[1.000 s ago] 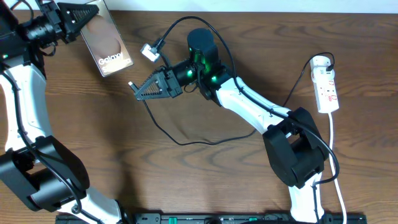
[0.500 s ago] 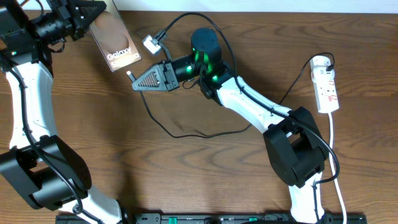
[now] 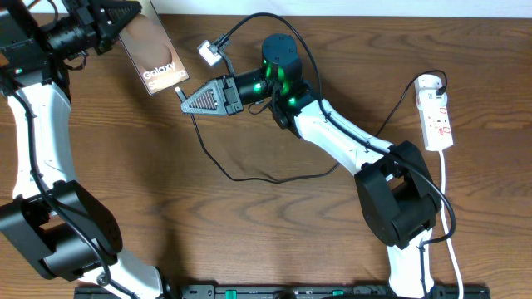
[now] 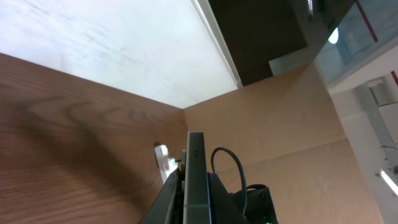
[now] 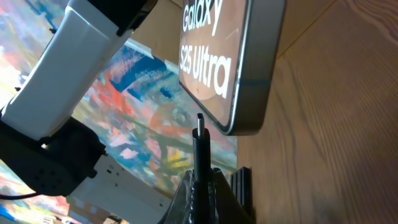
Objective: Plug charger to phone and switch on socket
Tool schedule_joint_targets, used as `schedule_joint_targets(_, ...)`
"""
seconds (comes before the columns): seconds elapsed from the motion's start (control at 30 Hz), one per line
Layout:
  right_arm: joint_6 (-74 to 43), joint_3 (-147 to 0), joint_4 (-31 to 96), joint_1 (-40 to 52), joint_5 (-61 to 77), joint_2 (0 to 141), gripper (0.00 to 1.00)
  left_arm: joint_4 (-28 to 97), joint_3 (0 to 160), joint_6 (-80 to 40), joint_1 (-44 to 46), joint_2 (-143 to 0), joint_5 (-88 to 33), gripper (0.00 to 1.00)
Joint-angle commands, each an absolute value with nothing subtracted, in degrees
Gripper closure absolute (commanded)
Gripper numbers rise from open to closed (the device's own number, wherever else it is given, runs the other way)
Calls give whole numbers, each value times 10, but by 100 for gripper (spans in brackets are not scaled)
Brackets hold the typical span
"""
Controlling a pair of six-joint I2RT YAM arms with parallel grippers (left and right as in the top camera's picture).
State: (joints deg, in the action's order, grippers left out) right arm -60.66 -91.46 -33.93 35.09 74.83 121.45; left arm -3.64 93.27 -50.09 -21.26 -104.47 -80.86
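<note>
Black plug tip of the charger point(image 5: 199, 146) juts from the right end effector point(image 3: 184, 101), whose fingers are pressed together on it. It points up and left at the phone point(image 3: 156, 51), which the left end effector point(image 3: 116, 17) pinches by its far end, raised off the surface point(image 3: 249, 241) at the back-left. The phone's long axis slants toward the plug, lower short edge nearest. From the right wrist, the tip sits just short of that edge and seems offset toward the lettered face, so a small sideways correction looks needed before pushing in.
</note>
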Motion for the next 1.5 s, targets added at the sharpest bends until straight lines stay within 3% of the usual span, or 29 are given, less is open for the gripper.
schedule_joint_targets(0.0,-613,-922,-341,350,740,1217,99,-40,936,-514,-214,-1038,-816,92)
schedule_joint_targets(1.47,-639,-922,-378,349,732,1217,99,-40,936,-511,-200,-1038,-820,93)
